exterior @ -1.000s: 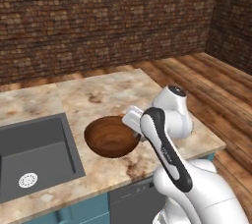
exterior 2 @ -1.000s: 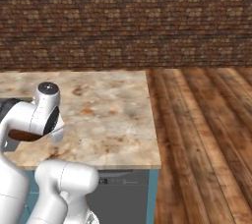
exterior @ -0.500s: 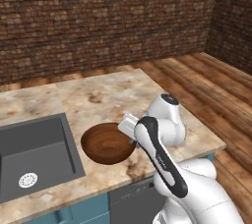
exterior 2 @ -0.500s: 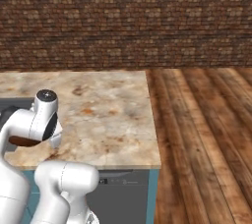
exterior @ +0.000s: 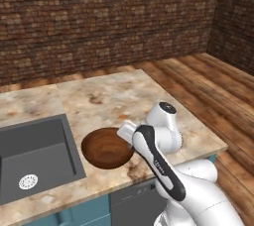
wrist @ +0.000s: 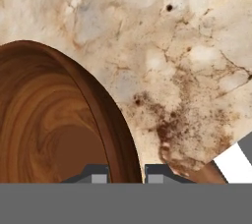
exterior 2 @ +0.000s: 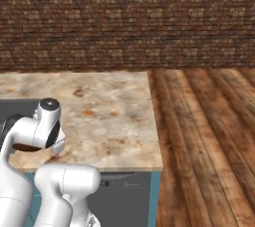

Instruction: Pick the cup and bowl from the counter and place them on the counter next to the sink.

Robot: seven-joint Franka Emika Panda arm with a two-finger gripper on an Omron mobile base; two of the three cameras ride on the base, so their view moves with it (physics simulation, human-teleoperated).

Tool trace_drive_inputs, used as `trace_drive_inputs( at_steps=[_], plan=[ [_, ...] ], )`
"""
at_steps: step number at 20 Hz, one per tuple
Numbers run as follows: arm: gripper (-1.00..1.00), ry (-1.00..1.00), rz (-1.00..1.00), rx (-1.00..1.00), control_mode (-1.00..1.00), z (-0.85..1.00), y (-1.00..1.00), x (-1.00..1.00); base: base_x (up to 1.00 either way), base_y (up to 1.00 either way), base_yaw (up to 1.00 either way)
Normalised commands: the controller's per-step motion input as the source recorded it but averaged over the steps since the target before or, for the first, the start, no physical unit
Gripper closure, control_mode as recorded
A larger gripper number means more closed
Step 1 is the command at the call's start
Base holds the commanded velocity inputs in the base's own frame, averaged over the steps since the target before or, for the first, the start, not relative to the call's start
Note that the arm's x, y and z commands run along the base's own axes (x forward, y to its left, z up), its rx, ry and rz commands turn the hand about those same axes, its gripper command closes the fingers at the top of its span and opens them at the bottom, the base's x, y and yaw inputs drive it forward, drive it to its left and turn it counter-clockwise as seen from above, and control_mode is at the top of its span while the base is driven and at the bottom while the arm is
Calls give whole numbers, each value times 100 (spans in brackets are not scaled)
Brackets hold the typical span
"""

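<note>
The bowl (exterior: 106, 148) sits on the tabletop (exterior: 114, 96) just beside the sink (exterior: 34, 155), near the front edge. The fingers (wrist: 127, 173) straddle its rim narrowly, one inside, one outside; bare stone spreads beyond

pretty even, soft rendered light, no glare, brick wall (exterior: 109, 17) kinda dim, faint shadow under the bowl (exterior: 106, 148), everything sharp, no edge warping
</note>
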Motion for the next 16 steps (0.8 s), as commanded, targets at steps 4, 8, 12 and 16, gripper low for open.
trace_drive_inputs(
  at_steps=[4, 8, 12, 16],
  plan=[
    [100, 0, 0, 0, -100, -16, 4, 14, 0, 0, 0],
    [100, 0, 0, 0, -100, -19, 4, 16, 0, 0, 0],
    [100, 0, 0, 0, -100, -15, 4, 12, 0, 0, 0],
    [100, 0, 0, 0, -100, -19, 1, 10, 0, 0, 0]
  ],
)
